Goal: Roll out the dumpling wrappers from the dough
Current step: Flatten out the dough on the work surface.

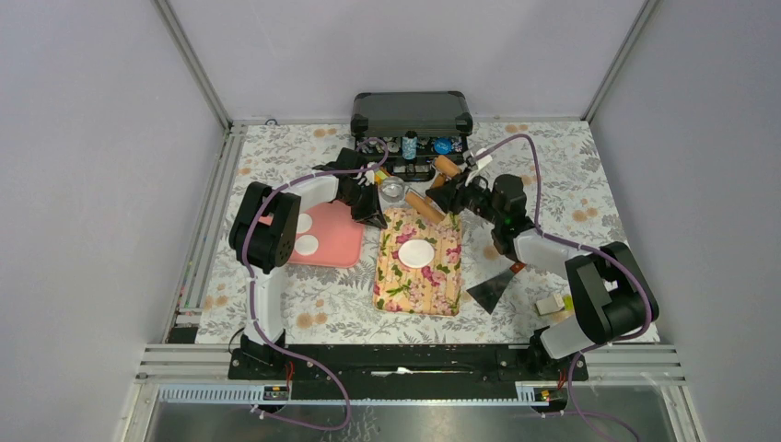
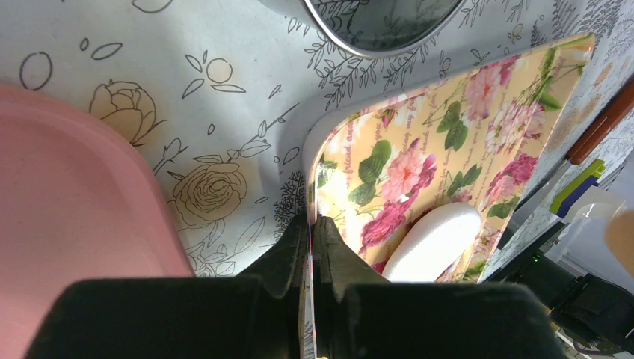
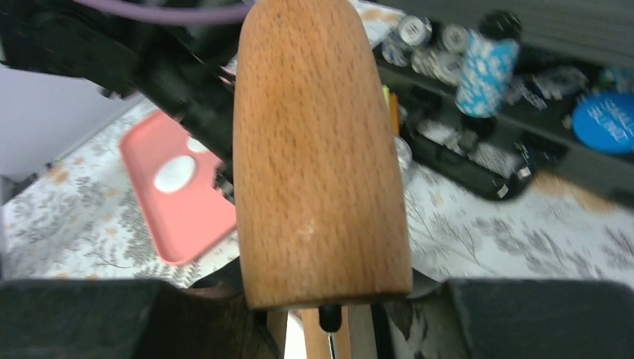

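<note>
Left gripper [image 2: 310, 223]: fingers pressed together, tips down at the white rim of the flowered board [image 1: 440, 276], at its 11 o'clock corner. That rim is nipped between them.

Right gripper [image 3: 321, 295]: pinches a wooden rolling pin [image 3: 321, 149] and hangs over the board's 1 o'clock corner.

On the board, just past centre toward 12 o'clock: one white dough round [image 1: 416, 253], lying apart from both grippers and from the pin.

At 9 o'clock of the board, just beside it: one pink tray [image 1: 336, 241], holding two smaller white dough pieces [image 1: 306, 245] side by side, not touching.

At 12 o'clock, just off the board's edge: one round silver tin [image 1: 393, 191], shiny inside, contents not readable.

Farther at 12 o'clock: one black case [image 1: 412, 112], lid up, holding a blue-and-white bottle [image 1: 410, 145], a blue round item [image 1: 443, 145] and small clutter too blurred to name.

At 4 o'clock: one dark scraper [image 1: 490, 290] lying flat; beyond it a small white-and-green block [image 1: 551, 304].

Underneath: flower-print cloth [image 1: 313, 313] over the table. Around: plain grey walls [image 1: 92, 138] with metal framing.
</note>
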